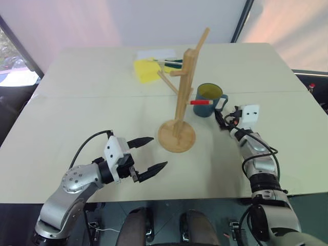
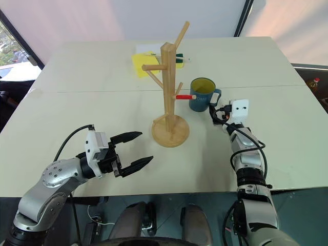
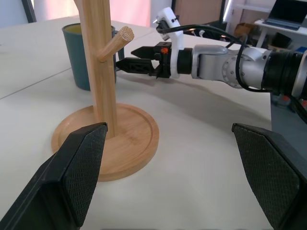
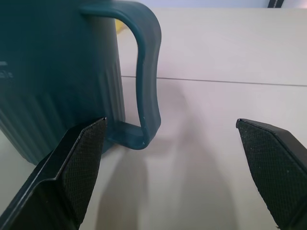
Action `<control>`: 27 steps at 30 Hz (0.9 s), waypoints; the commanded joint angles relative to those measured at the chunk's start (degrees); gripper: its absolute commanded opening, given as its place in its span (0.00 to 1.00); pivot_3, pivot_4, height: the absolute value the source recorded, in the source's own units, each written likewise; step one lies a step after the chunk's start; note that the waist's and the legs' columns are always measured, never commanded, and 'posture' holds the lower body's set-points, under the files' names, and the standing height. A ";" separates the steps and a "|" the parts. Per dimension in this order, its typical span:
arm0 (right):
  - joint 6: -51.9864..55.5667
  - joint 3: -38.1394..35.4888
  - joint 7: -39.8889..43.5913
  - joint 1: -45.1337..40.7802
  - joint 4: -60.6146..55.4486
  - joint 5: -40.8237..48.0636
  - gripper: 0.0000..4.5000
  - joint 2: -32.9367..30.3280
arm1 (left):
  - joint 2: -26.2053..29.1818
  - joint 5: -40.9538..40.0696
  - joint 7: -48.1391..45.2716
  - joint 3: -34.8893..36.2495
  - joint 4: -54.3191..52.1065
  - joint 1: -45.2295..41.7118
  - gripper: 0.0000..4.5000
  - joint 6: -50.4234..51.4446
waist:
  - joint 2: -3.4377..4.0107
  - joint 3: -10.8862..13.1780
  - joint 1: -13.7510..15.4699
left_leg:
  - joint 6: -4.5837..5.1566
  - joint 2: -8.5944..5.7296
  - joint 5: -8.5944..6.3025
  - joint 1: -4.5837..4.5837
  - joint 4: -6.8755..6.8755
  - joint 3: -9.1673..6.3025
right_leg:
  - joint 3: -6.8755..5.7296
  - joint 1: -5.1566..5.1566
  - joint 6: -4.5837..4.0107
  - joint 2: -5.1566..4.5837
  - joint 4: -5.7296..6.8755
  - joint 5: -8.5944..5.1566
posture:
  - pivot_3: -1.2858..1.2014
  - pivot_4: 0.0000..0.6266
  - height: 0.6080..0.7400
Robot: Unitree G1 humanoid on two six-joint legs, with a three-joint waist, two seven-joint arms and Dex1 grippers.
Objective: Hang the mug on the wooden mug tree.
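Now the spread right gripper (image 4: 175, 158) is seen at the dark teal-blue cylindrical mug (image 4: 57, 76).
Its loop handle sits between the fingers; the left gripper (image 1: 151, 154), also spread, is held near the light-wood mug tree (image 1: 180, 97).

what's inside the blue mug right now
The mug stands upright on the table; its yellow-green inner wall shows with nothing sticking out. Its bottom is hidden by the rim.

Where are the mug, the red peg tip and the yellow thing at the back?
mug (image 2: 201, 100), right eye view, on its teal outer wall.
red peg tip (image 2: 183, 96), right eye view, on the red end of the wooden mug tree's peg.
yellow thing (image 1: 144, 70), left eye view, on its flat top.
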 commanded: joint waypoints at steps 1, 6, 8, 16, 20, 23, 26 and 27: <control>-2.70 -0.13 0.38 -2.48 1.52 -0.26 1.00 0.21 | 0.23 -0.53 0.10 0.19 -2.15 -0.48 0.99 -0.28 | 0.00 0.00 0.00 | 0.00 0.00 0.00 0.00 0.00 0.00 | 0.00 0.00 0.00 0.00 0.00 0.00 | 0.52 0.24 0.93; -4.63 -0.03 1.08 -4.61 5.27 -0.10 0.57 0.28 | 0.32 -0.44 0.18 0.23 -2.03 -0.74 1.00 -0.17 | 0.00 0.00 -0.01 | 0.00 0.00 0.01 0.00 0.00 0.01 | 0.00 0.00 0.00 0.00 0.00 0.00 | 0.52 0.24 0.93; -5.72 -0.12 1.87 -5.31 6.56 0.24 0.33 0.39 | 0.34 -0.39 0.26 0.26 -2.06 -0.78 1.00 -0.16 | 0.00 0.00 -0.01 | 0.00 0.00 0.01 0.00 0.00 0.01 | 0.00 0.00 0.00 0.00 0.00 0.00 | 0.52 0.24 0.93; -7.49 -0.54 4.37 -5.40 7.32 1.19 0.01 0.67 | 0.60 -0.29 0.41 0.61 -1.93 -0.64 1.00 -0.31 | 0.00 0.00 0.01 | 0.00 0.00 0.02 0.00 0.00 0.01 | 0.00 0.00 0.00 0.00 0.00 0.00 | 0.52 0.24 0.93; -7.87 -0.89 4.57 -2.41 1.92 0.24 0.01 -2.13 | 0.55 -0.10 0.52 0.77 -1.47 -0.80 1.00 -0.52 | 0.01 0.00 0.21 | 0.00 0.00 0.02 0.00 0.00 0.01 | 0.00 0.01 0.00 0.00 0.00 0.00 | 0.52 0.24 0.93; -7.13 -2.43 6.57 2.67 -4.31 0.61 0.01 -6.99 | 0.75 0.10 0.62 1.60 -0.46 -1.29 1.00 -0.81 | 0.04 0.03 0.65 | 0.01 -0.01 0.01 -0.03 0.00 0.01 | 0.00 0.02 0.00 -0.03 -0.02 0.00 | 0.52 0.24 0.93; -5.18 -4.92 10.14 8.49 -11.64 3.72 0.01 -11.75 | 1.10 -0.27 0.12 2.49 0.88 -2.06 1.00 -1.02 | 0.03 0.04 0.52 | 0.06 -0.03 -0.01 -0.04 0.01 0.01 | 0.00 0.05 0.00 -0.05 -0.08 0.00 | 0.52 0.24 0.93; -4.13 -5.56 12.09 10.67 -14.72 4.87 0.01 -13.44 | 1.18 -0.38 -0.18 2.68 1.44 -2.44 1.00 -1.06 | 0.03 0.04 0.46 | 0.06 -0.03 -0.01 -0.04 0.01 0.02 | 0.00 0.05 0.01 -0.04 -0.07 0.00 | 0.52 0.24 0.93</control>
